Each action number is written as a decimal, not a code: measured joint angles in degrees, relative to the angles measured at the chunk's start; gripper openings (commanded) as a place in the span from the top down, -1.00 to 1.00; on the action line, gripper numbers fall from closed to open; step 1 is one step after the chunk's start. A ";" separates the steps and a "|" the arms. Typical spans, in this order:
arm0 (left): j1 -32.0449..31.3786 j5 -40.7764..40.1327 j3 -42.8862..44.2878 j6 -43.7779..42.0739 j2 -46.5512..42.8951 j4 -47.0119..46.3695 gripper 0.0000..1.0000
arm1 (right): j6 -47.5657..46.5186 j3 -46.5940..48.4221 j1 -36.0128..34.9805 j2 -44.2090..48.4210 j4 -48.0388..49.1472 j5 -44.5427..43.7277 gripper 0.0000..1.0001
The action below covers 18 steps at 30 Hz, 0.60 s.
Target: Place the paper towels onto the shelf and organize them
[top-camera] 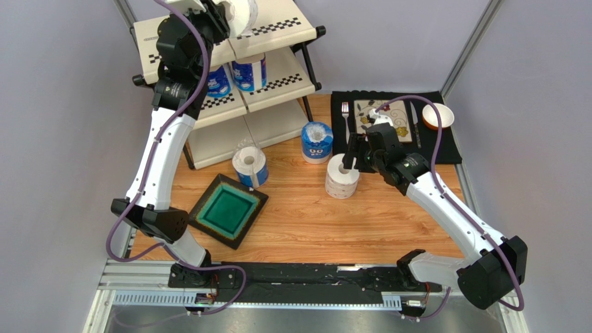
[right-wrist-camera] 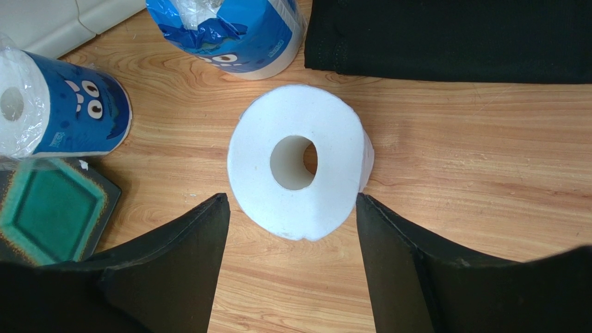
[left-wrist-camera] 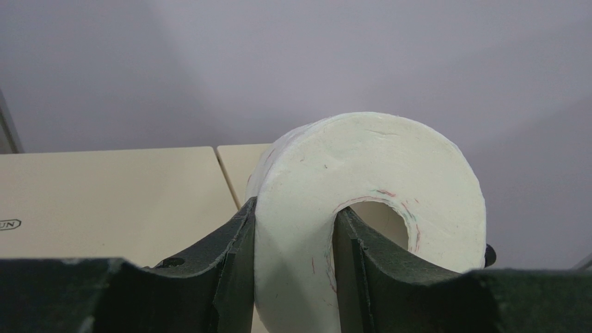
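Top view: left gripper (top-camera: 226,17) is clamping a bare roll (top-camera: 243,12) above the shelf (top-camera: 278,29) top tier. Blue-wrapped rolls (top-camera: 250,73) are standing on the middle tier.

Left wrist: one finger is sitting inside the roll's core. Panel lettering is showing only "UN".

Right wrist: right gripper (right-wrist-camera: 290,201) is hanging open astride a plain roll (right-wrist-camera: 299,163) mid-tabletop (right-wrist-camera: 451,173), a black mat (right-wrist-camera: 445,41) lying just beyond. A wrapped roll (right-wrist-camera: 76,111) is showing cartoon eyes, its text unreadable.

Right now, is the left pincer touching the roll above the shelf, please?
Touching. Left wrist view: the left pincer clamps the roll, one finger inside its core.
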State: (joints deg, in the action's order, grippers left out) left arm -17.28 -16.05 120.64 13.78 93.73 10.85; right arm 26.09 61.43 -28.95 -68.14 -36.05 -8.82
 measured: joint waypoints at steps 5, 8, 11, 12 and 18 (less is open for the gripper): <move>0.00 -1.11 -1.44 -0.28 -0.09 0.09 0.45 | 0.00 -0.02 0.00 -0.02 0.02 0.00 -0.41; 0.02 -1.29 -2.12 -0.44 -0.09 0.11 0.45 | 0.00 -0.02 0.02 -0.02 0.04 0.00 -0.41; 0.02 -1.42 -2.27 -0.63 -0.09 0.11 0.43 | 0.00 -0.02 0.04 -0.02 0.07 0.00 -0.41; 0.02 -1.46 -2.27 -0.66 -0.09 0.04 0.41 | 0.00 -0.02 0.07 -0.02 0.07 -0.02 -0.41; 0.02 -1.49 -2.45 -0.68 -0.09 -0.07 0.21 | 0.00 -0.02 0.15 -0.02 0.07 -0.02 -0.41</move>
State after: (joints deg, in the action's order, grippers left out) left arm -17.26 -17.54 118.19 13.10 93.65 10.79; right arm 26.09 61.41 -28.80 -68.16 -35.99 -8.84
